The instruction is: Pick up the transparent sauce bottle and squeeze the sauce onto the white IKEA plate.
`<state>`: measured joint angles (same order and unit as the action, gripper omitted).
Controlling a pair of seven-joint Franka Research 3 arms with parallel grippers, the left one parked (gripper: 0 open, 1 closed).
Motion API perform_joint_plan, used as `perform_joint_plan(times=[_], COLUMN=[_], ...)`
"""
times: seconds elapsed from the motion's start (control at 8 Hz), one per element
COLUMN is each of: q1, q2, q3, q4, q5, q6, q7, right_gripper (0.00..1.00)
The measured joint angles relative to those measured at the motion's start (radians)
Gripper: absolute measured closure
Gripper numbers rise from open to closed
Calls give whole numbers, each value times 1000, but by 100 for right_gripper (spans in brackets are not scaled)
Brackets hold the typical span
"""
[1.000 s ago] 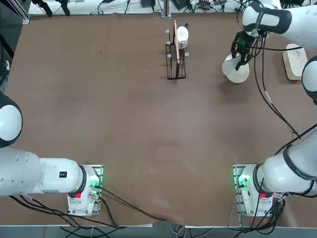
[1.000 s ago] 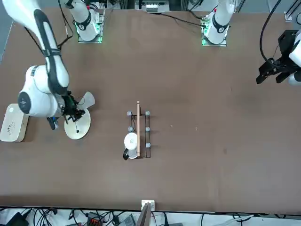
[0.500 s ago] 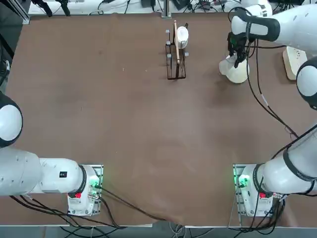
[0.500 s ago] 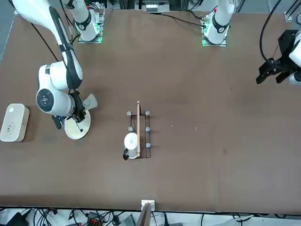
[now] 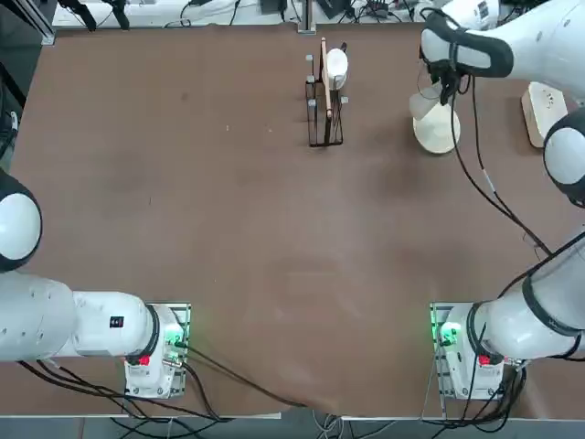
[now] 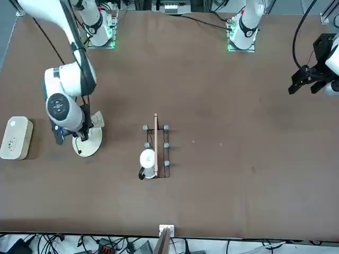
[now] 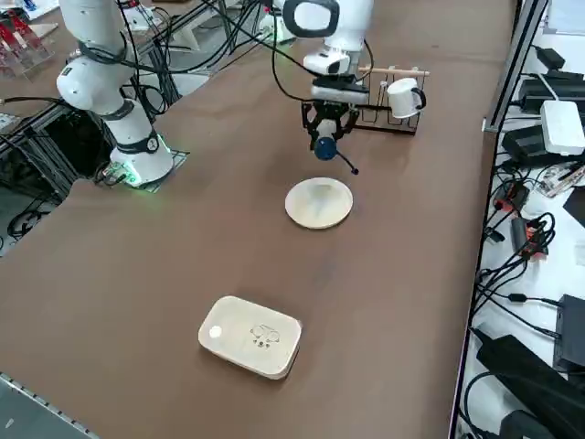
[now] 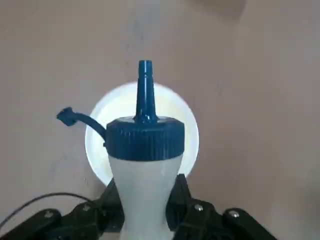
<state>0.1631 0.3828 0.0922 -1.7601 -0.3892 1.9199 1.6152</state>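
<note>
Transparent sauce bottle [image 8: 144,170], inverted, nozzle aimed down above the white IKEA plate [image 8: 188,134], body pinched between the right gripper [image 8: 145,207] fingers; squeeze advisable only while nozzle stays centred over plate, inside its rim.

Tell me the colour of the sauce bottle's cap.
Blue: the transparent sauce bottle's nozzle cap shows best in the right wrist view.

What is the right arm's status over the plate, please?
Right gripper shut on the bottle, held above the table. Blue nozzle aimed at the white plate below. No sauce visible yet. Nothing between them.
</note>
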Motion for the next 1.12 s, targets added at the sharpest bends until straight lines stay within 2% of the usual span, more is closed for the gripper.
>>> perform_joint_plan(times=[0.38, 0.75, 0.88, 1.12], q1=[67, 72, 65, 26], q2=[26, 68, 84, 122], q3=[0, -11, -24, -74], q4=[0, 0, -1, -11], q5=[-214, -436, -478, -506], q6=[-102, -284, -342, -409], q7=[191, 330, 371, 448], right_gripper=[59, 59, 59, 59])
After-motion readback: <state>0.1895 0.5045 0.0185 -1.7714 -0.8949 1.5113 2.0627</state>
